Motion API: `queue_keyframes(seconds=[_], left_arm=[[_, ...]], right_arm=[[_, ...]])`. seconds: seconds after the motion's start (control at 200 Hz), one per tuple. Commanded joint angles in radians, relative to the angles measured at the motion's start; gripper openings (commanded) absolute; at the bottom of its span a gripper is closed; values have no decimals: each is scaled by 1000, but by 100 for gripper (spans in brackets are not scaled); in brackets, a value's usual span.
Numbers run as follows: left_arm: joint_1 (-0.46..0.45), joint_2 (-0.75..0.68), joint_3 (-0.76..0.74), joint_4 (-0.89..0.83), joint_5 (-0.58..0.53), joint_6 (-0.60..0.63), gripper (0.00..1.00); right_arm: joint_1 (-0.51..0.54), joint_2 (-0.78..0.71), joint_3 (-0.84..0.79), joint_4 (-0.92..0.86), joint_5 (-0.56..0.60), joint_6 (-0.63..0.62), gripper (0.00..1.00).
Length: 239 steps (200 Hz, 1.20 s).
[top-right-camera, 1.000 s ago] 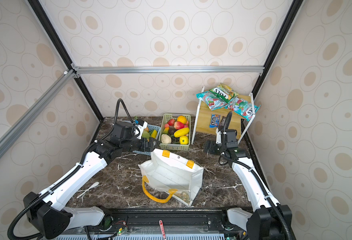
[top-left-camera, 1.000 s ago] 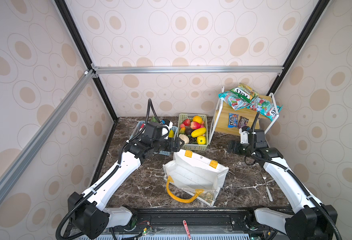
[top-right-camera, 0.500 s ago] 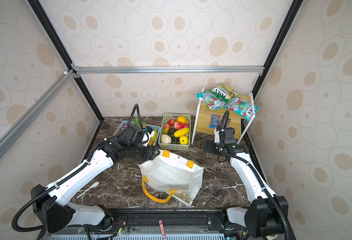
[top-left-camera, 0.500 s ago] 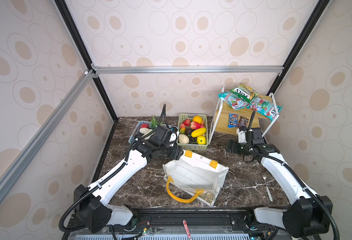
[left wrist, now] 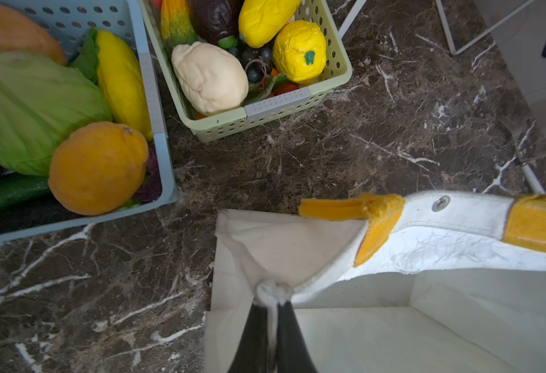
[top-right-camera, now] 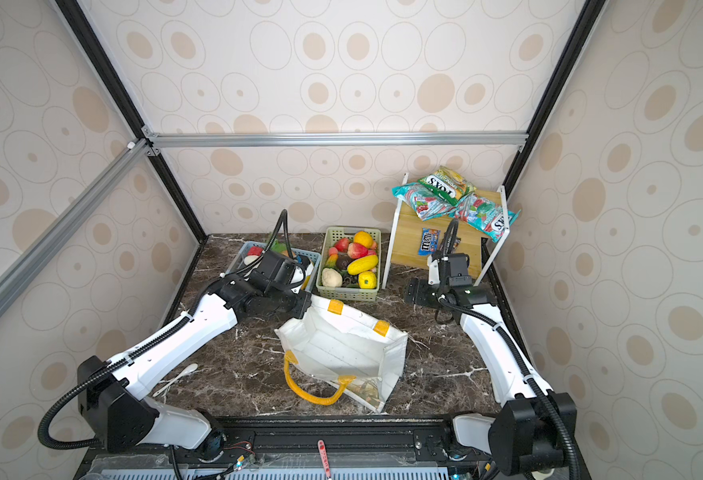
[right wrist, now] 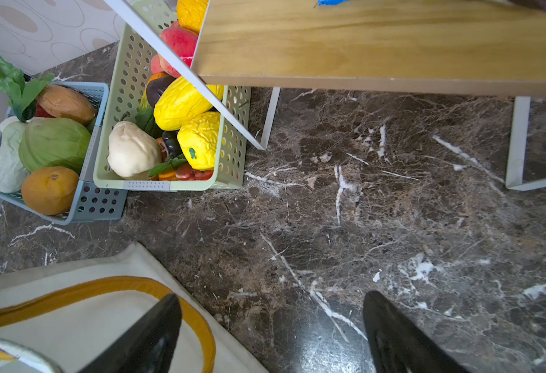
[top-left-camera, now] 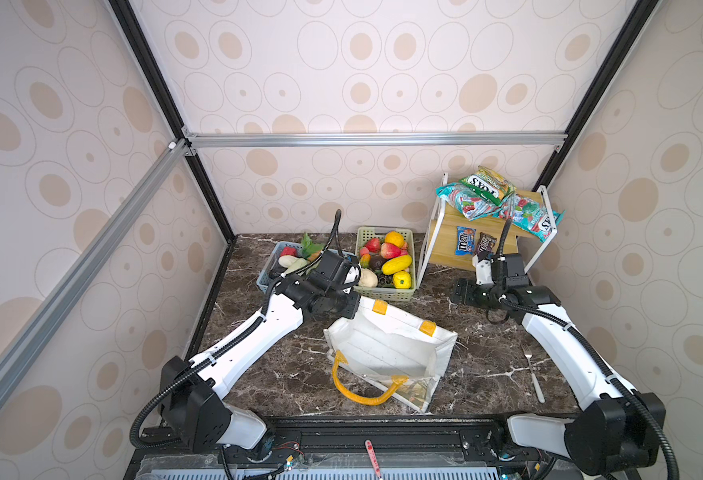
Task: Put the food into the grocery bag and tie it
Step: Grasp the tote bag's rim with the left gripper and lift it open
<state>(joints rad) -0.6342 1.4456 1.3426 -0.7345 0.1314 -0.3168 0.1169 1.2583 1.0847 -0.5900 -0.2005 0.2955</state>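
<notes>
left tool (left wrist: 273, 302) pinches grocery bag (left wrist: 459, 252) rim | right tool (right wrist: 271, 295) wide — above marble (right wrist: 394, 210)

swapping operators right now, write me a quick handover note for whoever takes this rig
Left gripper: shut on the grocery bag, pinching a corner of its rim.
Right gripper: open, empty, above the table between the bag and the shelf rack.
Food: fruit and vegetables sit in the green basket and the blue basket; snack packets lie on top of the rack.
Done: nothing packed. The bag's mouth is open and no food shows inside.
Left: load the food, then tie the bag.
</notes>
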Motion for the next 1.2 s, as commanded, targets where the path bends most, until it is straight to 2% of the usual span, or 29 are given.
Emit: queue_keyframes(seconds=[0.0, 0.16, 0.415, 0.655, 0.765, 1.19], left_arm=[[-10, 31, 81, 2, -43, 17, 2], [-10, 62, 114, 32, -64, 48, 0], [-9, 120, 203, -6, -65, 154, 0], [-8, 196, 297, -45, -34, 225, 0], [-7, 222, 330, -59, -34, 254, 0], [-7, 286, 377, -45, -42, 259, 2]], right_arm=[[8, -19, 50, -30, -74, 7, 91], [49, -17, 96, -48, -200, -47, 90], [158, 51, 194, -115, -273, -164, 90], [257, 126, 234, -145, -241, -198, 79], [295, 145, 228, -127, -186, -194, 76], [347, 194, 199, -79, -126, -169, 64]])
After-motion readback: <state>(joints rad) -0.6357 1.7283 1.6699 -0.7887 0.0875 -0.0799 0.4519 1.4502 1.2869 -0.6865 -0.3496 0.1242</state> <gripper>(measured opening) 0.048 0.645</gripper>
